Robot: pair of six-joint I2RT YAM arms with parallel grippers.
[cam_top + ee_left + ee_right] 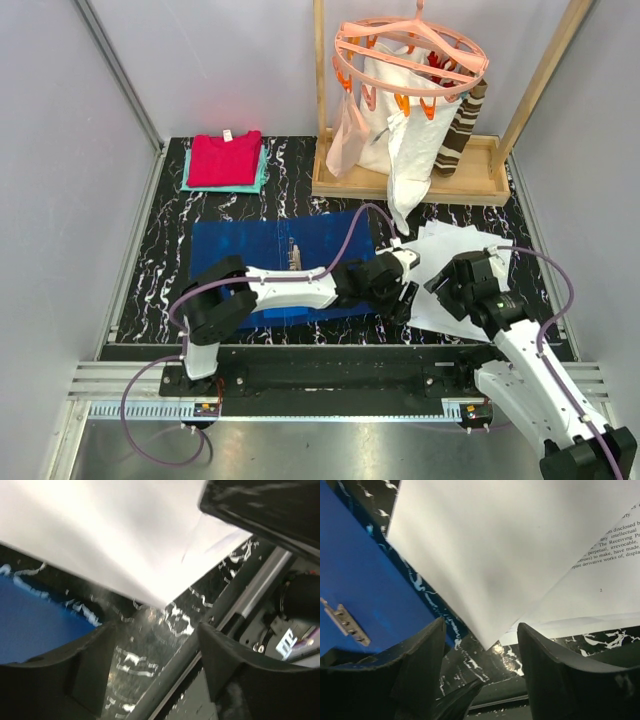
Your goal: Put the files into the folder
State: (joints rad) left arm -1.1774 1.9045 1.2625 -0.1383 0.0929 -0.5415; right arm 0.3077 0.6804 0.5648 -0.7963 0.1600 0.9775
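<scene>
The blue folder [240, 255] lies open and flat on the black marbled table, and my left arm stretches across it. Right of it, the white files [465, 250] lie fanned in a loose pile. My left gripper [405, 292] is at the pile's near left corner and my right gripper [447, 285] is at its near edge. Seen from the left wrist, the left gripper [157, 645] stands open, a file corner [125, 545] just ahead of its fingertips. In the right wrist view the right gripper [482, 637] is open, with a raised sheet's corner [485, 570] reaching between its tips beside the folder [355, 575].
A folded red cloth on a teal one [226, 160] lies at the back left. A wooden rack [400, 185] at the back right carries an orange peg hanger [410, 55] with white garments. The folder's metal clip [345, 622] shows. A metal rail [245, 605] runs along the table's near edge.
</scene>
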